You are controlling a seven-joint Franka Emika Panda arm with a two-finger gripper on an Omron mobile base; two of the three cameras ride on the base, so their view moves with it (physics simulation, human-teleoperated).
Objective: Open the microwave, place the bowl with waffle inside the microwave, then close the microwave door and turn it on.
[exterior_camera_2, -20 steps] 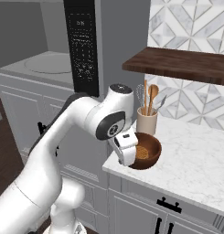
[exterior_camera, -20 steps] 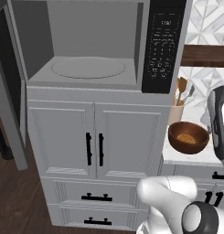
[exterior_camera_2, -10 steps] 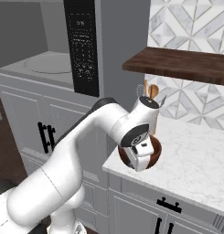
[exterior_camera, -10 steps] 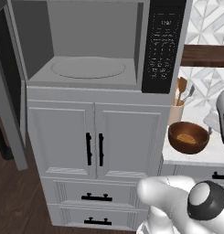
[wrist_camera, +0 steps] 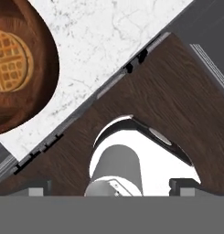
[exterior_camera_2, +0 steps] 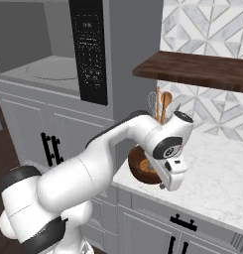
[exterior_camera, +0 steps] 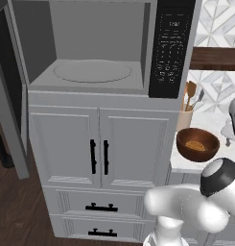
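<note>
While bowl with waffle [exterior_camera: 197,144] sits on marble counter [exterior_camera_2: 219,178], microwave [exterior_camera: 97,48] open; jaws: can't tell.

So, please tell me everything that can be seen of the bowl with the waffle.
The bowl with waffle is round, dark brown and glossy, like polished wood. One golden, grid-patterned round waffle lies flat on its bottom. It stands upright on the white marbled counter, close to the front edge, just in front of the beige utensil holder. In the right base view the arm's hand covers part of it. The pictures do not show the fingers holding it.
</note>
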